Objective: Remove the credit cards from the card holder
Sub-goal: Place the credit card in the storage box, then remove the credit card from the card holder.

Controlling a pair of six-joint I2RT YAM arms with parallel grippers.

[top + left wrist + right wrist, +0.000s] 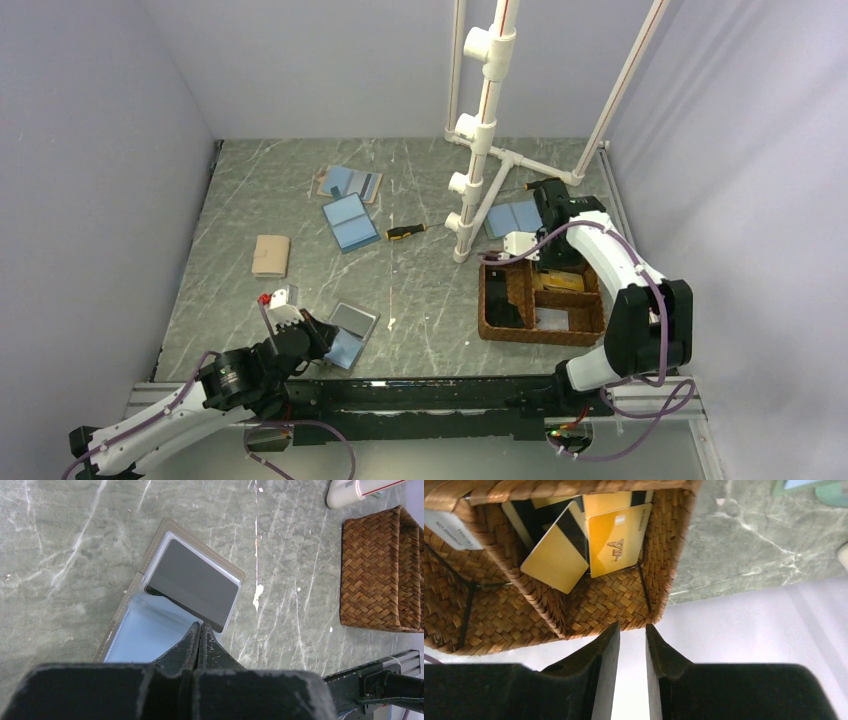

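Note:
The card holder (135, 635) lies open on the table, light blue inside with a tan edge. A grey credit card (192, 582) lies on its far leaf. My left gripper (200, 626) is shut, its tips resting at the card's near edge over the holder; nothing shows between the fingers. In the top view the holder (345, 345) is near the front, with the left gripper (322, 332) at it. My right gripper (632, 627) is slightly open and empty, over the wicker tray's rim (669, 555). Yellow credit cards (616, 540) lie in a tray compartment.
The wicker tray (492, 300) stands at the right front. Other open blue holders (350, 222) (350, 183) (512, 217), a closed tan one (271, 255) and a screwdriver (405, 231) lie further back. A white pipe stand (480, 130) rises mid-table.

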